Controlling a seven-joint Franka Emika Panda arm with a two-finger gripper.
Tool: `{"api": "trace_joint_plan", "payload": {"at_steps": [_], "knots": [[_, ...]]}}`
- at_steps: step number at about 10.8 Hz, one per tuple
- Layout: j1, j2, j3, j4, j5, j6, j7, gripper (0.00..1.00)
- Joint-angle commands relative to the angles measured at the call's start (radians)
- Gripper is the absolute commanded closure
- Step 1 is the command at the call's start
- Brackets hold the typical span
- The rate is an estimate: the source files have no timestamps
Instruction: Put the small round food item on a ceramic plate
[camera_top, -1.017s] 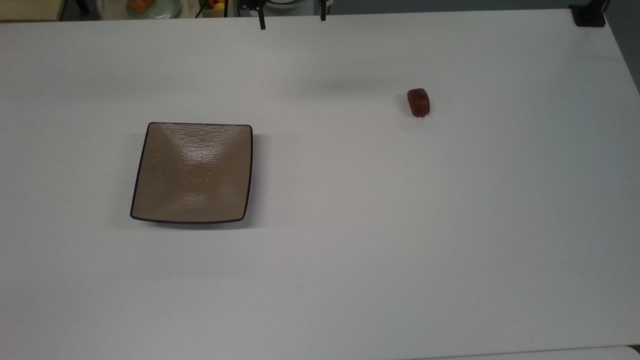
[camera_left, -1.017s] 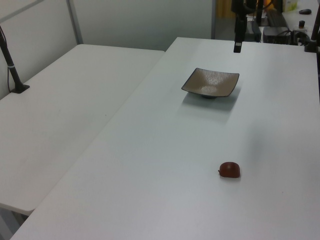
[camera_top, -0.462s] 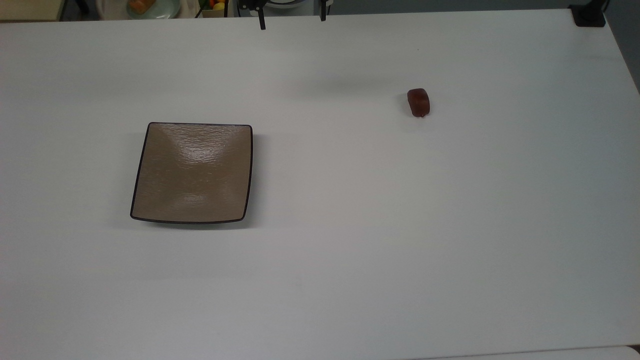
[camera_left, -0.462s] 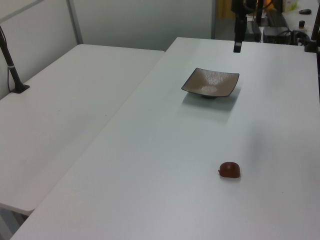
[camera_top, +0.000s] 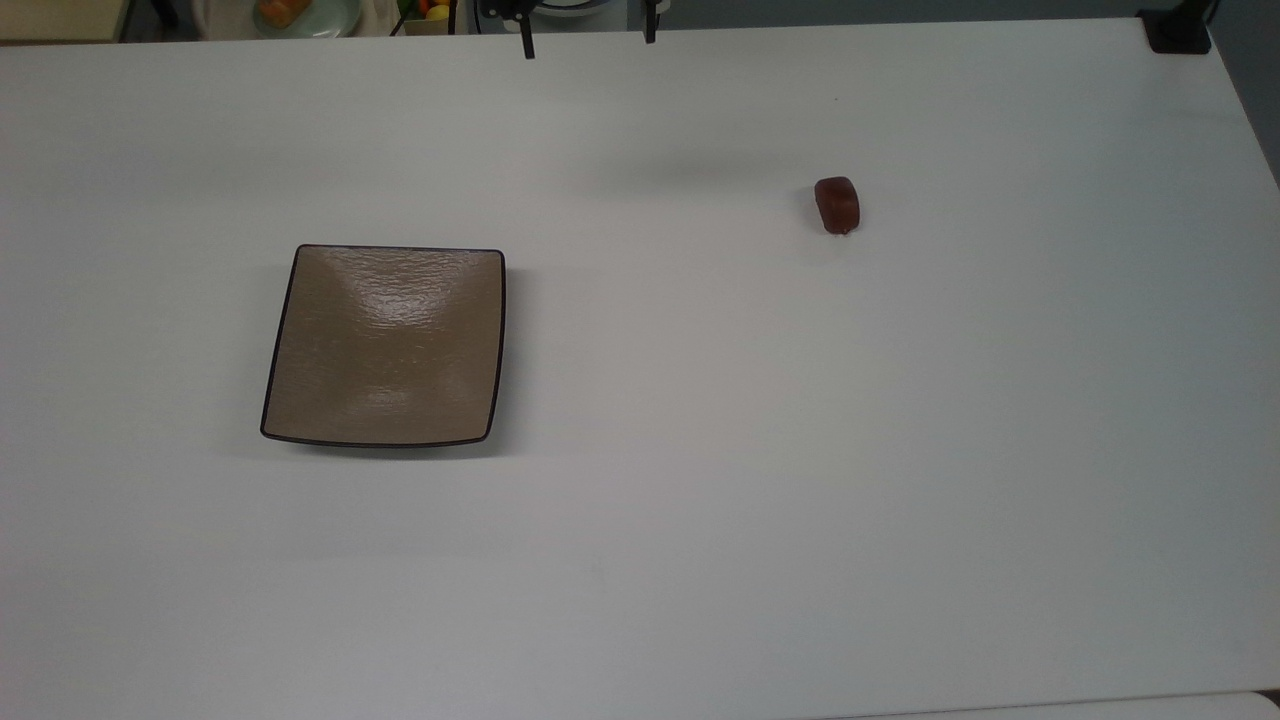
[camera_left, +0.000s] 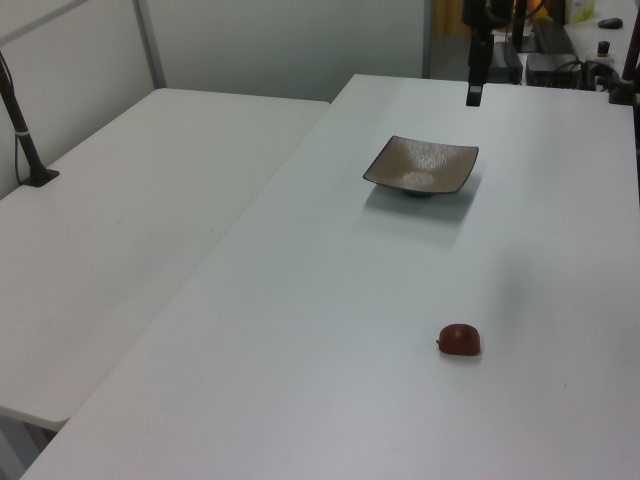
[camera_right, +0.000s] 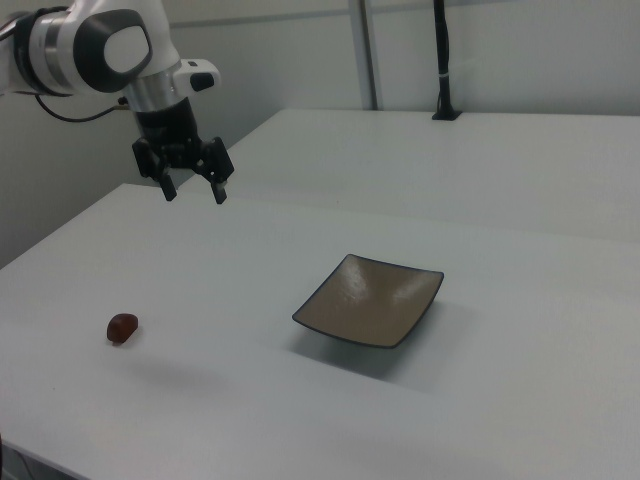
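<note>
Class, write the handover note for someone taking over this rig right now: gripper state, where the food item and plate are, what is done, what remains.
Gripper: open, empty, raised above the table, apart from both things.
Small round food item: lying on the table towards the top view's right, untouched.
Ceramic plate: towards the top view's left, nothing on it, well apart from the food item.
Done: nothing yet; no grasp made.
Left: bring the gripper down over the food item, grip it, carry it across and set it on the plate.

The white arm (camera_right: 100, 45) hangs its gripper (camera_right: 194, 190) pointing downward, jaws spread apart and holding nothing
</note>
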Motion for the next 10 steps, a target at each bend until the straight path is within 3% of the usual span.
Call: {"api": "trace_joint_plan", "payload": {"at_steps": [1,3,10], "knots": [[0.017,-0.012,0.022,-0.027,0.022,0.012,0.024,0.0],[0.017,-0.014,0.071,-0.021,0.02,0.012,0.048,0.0],[0.017,-0.005,0.318,-0.022,0.02,0.022,0.361,0.0]]}}
